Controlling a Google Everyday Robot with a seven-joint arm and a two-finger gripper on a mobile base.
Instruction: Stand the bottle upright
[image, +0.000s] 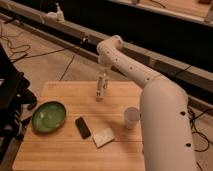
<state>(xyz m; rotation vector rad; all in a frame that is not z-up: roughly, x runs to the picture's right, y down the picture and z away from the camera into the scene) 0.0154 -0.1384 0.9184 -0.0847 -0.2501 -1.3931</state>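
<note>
Wooden table (55, 152), pale flat block (104, 137) nearest, black slab (82, 127) just beside it, translucent white cup (131, 118) at right, green bowl (49, 116) at left, farther back slim whitish gripper shut above the table.

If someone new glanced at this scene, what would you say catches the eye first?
The big white arm fills the right side, reaching to the far edge of the wooden table, where its pincer is shut above it, empty. A green bowl stands out on the table's left.
</note>
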